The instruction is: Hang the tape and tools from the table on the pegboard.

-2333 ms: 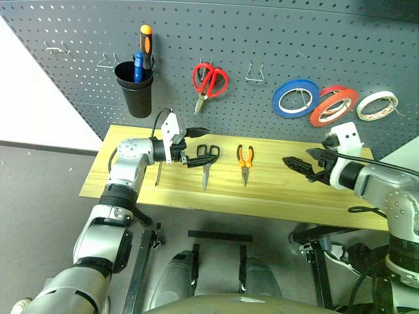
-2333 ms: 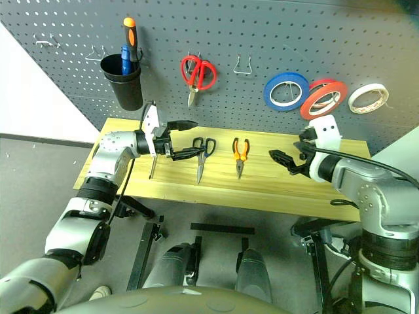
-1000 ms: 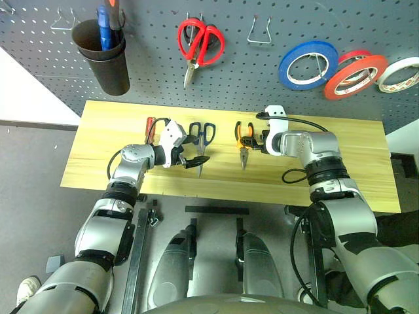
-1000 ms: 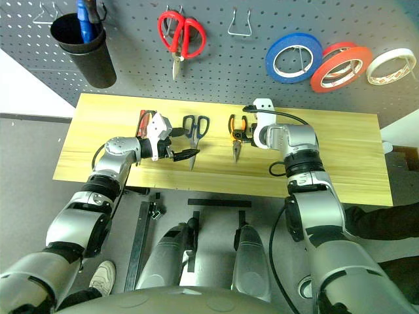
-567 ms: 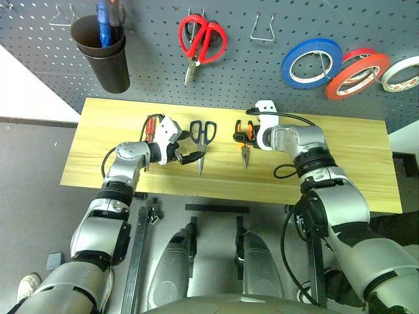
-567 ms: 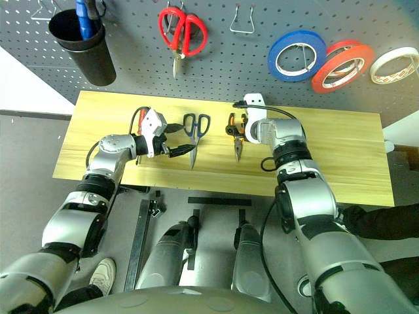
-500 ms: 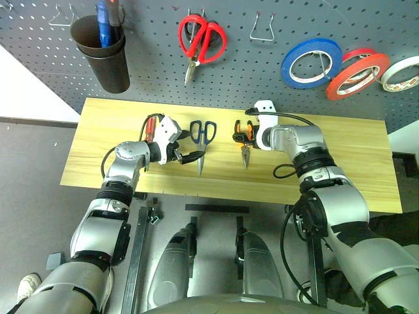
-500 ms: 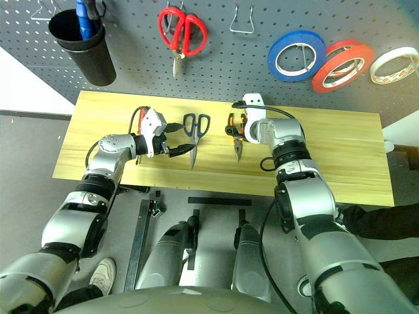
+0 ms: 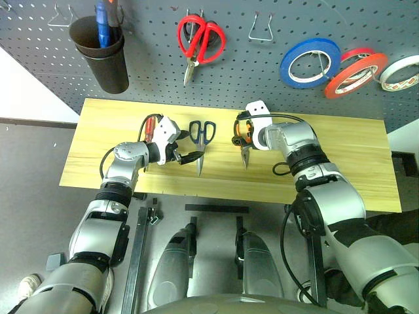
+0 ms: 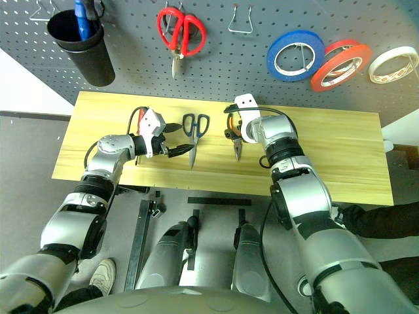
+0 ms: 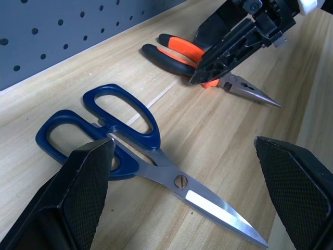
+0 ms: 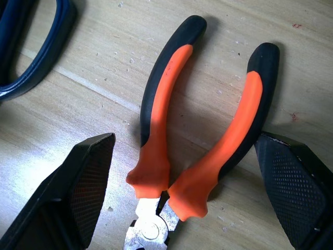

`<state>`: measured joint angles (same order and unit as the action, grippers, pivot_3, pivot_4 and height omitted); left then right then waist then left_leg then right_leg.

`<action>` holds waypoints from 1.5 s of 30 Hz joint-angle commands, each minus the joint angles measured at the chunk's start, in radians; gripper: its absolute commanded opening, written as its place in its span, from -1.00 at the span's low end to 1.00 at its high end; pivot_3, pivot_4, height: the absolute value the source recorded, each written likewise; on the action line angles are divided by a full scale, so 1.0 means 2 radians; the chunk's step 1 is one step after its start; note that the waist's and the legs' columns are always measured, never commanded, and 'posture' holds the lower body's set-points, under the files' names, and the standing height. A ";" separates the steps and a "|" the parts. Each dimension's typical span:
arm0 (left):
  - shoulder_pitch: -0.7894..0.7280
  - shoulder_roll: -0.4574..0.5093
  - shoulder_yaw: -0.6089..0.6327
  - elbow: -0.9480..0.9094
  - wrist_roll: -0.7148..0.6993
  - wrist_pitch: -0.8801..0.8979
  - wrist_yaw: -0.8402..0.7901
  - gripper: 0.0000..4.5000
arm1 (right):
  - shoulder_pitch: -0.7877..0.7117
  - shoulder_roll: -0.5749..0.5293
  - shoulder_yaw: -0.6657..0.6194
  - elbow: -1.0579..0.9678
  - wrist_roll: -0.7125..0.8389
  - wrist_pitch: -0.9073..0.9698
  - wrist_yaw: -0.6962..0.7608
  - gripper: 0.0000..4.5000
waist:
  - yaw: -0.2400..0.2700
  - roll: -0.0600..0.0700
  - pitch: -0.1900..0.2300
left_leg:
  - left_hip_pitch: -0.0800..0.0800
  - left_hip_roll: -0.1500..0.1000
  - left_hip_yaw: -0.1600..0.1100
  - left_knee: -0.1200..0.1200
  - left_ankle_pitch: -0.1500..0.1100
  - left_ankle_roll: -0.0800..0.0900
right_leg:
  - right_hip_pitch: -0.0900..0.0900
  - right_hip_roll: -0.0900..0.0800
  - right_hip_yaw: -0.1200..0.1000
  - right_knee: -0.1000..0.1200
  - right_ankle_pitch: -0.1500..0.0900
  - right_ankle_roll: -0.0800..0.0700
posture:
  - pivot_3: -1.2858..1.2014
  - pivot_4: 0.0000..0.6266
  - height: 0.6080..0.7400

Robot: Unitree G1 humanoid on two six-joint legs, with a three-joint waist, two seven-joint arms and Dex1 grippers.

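Scissors [image 9: 201,136] lying on tabletop [image 9: 353,157], pliers [image 9: 245,145] sitting just right of them, screwdriver [image 9: 148,125] probably lying to their left; pegboard [image 9: 262,72] standing behind, cup [image 9: 105,55] hanging at its left.

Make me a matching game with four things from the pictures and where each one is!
Things:
1. pliers
2. red scissors
3. blue tape
4. black cup

Places:
A. lying on the table, between the right gripper's fingers
B. holding a blue tool
C. hanging left of the red-orange tape
D. hanging above the blue-handled scissors

Pairs: 1-A, 2-D, 3-C, 4-B
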<state>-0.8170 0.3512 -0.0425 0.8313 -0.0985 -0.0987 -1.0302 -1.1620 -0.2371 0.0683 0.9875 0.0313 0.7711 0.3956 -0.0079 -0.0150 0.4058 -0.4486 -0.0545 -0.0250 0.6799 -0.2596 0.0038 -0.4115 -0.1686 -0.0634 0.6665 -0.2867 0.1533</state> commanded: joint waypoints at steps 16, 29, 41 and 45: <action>0.002 0.006 0.013 -0.001 -0.014 -0.027 -0.011 1.00 | 0.045 -0.028 0.001 -0.146 0.017 0.138 0.061 -0.08 | 0.003 0.000 0.000 | 0.000 0.000 0.000 -0.001 0.000 0.000 | 0.000 0.000 0.000 0.000 0.000 0.000 | 0.18 0.14 1.00; 0.047 0.033 0.074 -0.147 -0.156 0.029 -0.139 1.00 | 0.222 -0.062 -0.174 -0.728 0.184 0.412 0.090 -0.08 | 0.011 -0.001 -0.010 | -0.010 -0.001 -0.002 0.001 0.001 -0.001 | -0.009 -0.001 -0.002 -0.001 0.000 0.000 | 0.13 -0.22 1.00; 0.052 0.069 0.104 -0.250 -0.226 0.101 -0.155 1.00 | 0.141 -0.073 -0.266 -0.783 0.250 0.388 0.083 -0.08 | 0.010 -0.001 -0.046 | -0.008 -0.001 -0.001 0.000 0.001 -0.002 | -0.006 -0.001 -0.002 0.000 0.000 0.000 | 0.14 -0.50 1.00; 0.050 0.070 0.117 -0.253 -0.232 0.100 -0.141 1.00 | 0.106 -0.075 -0.260 -0.747 0.243 0.325 0.063 -0.08 | 0.011 -0.001 -0.060 | -0.007 -0.001 -0.001 0.000 0.001 -0.002 | -0.006 -0.001 -0.002 0.000 0.000 0.000 | 0.16 -0.57 1.00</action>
<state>-0.7152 0.4815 0.1616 0.3505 -0.5375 0.1014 -1.3237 -0.9166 -0.3725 -0.4360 -0.5072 0.5133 1.4987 0.5352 0.0135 -0.0179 0.2852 -0.4629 -0.0557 -0.0276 0.6805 -0.2569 -0.0010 -0.4223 -0.1697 -0.0674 0.6658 -0.2863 0.1529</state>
